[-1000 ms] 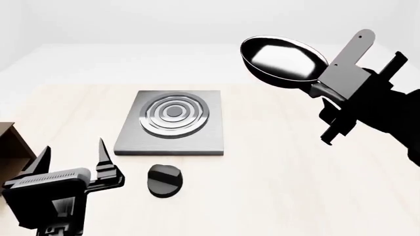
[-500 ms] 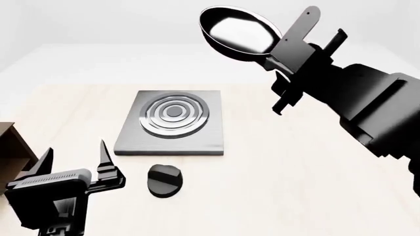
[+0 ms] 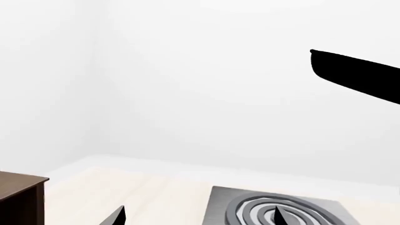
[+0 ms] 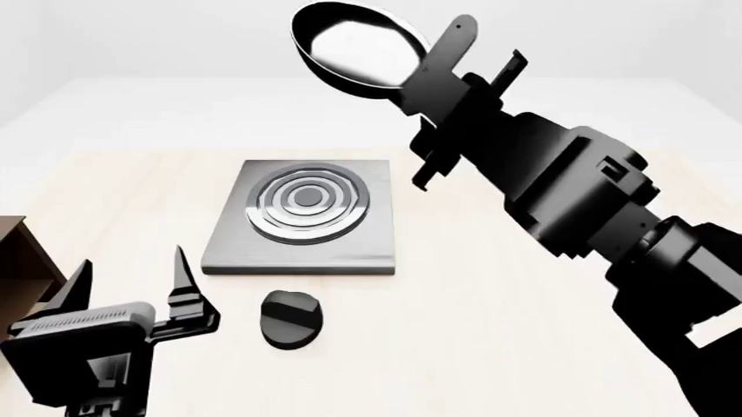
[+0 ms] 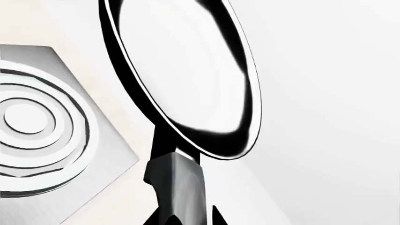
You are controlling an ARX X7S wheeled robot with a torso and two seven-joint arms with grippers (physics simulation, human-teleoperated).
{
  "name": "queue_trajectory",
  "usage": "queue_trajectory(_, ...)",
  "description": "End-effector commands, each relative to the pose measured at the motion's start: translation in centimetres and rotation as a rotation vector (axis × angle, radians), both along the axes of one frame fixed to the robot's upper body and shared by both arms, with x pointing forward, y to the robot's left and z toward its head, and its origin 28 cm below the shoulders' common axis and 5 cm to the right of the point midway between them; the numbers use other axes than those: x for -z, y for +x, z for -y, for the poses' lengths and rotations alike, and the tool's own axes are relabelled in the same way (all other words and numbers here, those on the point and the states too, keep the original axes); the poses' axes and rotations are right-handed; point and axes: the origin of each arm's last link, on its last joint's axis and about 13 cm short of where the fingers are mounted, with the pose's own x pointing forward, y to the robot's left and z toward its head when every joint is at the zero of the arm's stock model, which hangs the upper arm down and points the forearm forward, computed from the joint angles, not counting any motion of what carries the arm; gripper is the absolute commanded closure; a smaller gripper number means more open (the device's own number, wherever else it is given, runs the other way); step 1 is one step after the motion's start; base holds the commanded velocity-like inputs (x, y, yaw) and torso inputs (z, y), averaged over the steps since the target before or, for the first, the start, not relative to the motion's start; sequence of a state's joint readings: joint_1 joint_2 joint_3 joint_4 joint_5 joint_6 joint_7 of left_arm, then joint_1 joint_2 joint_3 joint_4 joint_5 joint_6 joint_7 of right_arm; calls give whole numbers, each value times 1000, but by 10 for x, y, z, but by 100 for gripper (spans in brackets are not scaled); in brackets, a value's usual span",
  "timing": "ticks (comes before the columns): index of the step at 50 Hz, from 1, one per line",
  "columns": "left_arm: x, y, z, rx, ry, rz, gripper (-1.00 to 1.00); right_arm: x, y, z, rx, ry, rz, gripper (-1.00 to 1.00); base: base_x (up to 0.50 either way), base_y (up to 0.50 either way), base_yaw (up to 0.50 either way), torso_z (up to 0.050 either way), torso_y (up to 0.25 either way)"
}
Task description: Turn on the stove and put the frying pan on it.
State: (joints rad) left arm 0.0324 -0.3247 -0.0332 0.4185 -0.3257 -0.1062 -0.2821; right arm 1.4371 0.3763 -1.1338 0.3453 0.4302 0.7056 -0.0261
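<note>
frying pan aloft, handle toward right end effector

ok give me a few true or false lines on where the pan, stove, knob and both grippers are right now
1. The frying pan rests on the stove. False: the right gripper holds it in the air by its handle.
2. The left gripper is open and holds nothing. True.
3. The knob lies on the table in front of the stove plate. True.
4. The left gripper is gripping the knob. False: it sits beside the knob, apart from it.
5. The burner is bare. True.
</note>
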Motion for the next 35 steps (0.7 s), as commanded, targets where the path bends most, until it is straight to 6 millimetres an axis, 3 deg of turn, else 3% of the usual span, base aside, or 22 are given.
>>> queue_trajectory(1, 0, -1, 1, 16, 3, 15, -100, -10, 12, -19, 51, -28, 156, 100, 0, 0, 0, 0, 0)
queue_trajectory(11, 0, -1, 1, 3, 14, 32, -100, 8, 18, -43, 28, -22, 157, 100, 0, 0, 0, 0, -20)
queue_trajectory(17, -1, -1, 1, 3, 16, 36, -100, 12, 22, -60, 43, -17, 186, 100, 2, 0, 0, 0, -241)
queue_trajectory(35, -2, -4, 3, 54, 19, 50, -100, 13, 21, -83, 20, -13, 213, 100, 0, 0, 0, 0, -250)
